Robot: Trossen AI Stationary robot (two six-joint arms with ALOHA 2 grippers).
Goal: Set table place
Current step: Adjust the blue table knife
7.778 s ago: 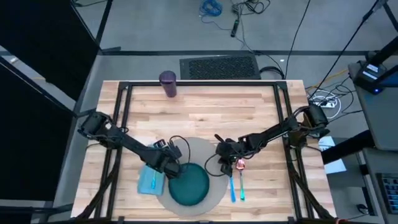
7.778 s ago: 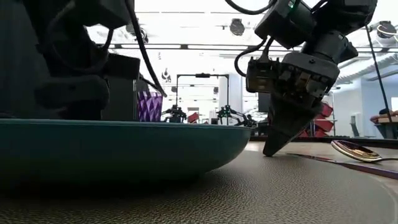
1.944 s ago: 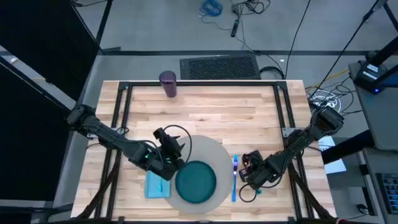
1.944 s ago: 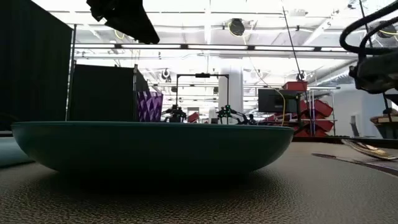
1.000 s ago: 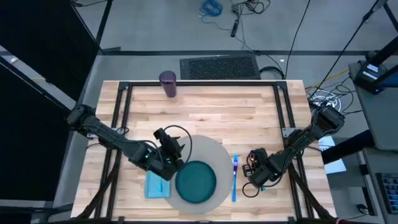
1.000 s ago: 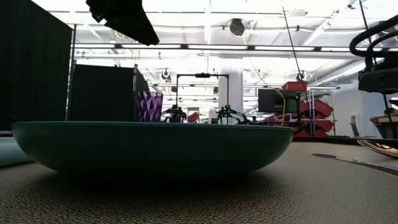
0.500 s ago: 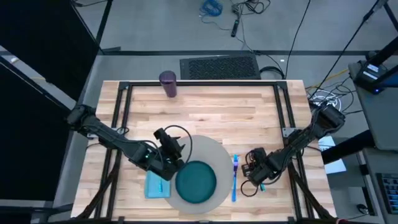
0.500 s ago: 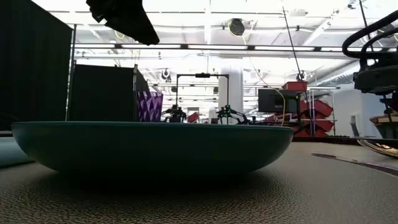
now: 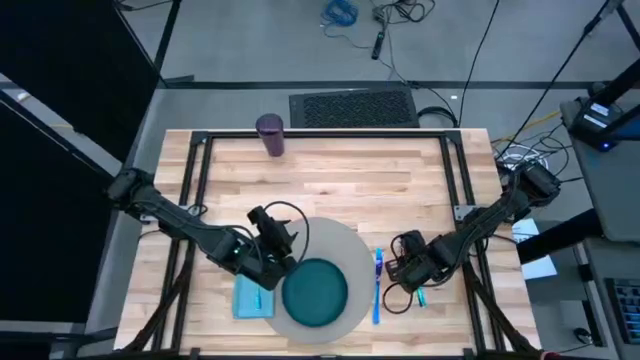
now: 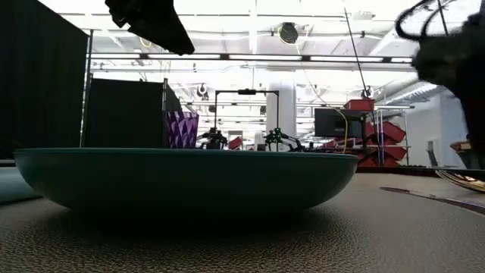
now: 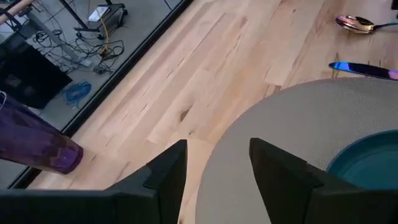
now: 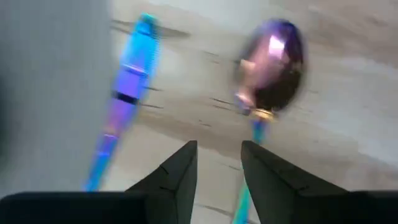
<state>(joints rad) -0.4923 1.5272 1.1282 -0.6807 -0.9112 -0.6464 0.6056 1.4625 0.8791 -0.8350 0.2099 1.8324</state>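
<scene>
2 tools spread, right tool above spoon, beside knife

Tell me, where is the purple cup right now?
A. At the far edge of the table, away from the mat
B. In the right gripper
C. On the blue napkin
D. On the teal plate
A. In the high view the cup stands alone by the table's far edge, well apart from the mat and plate; neither gripper is near it.
</scene>
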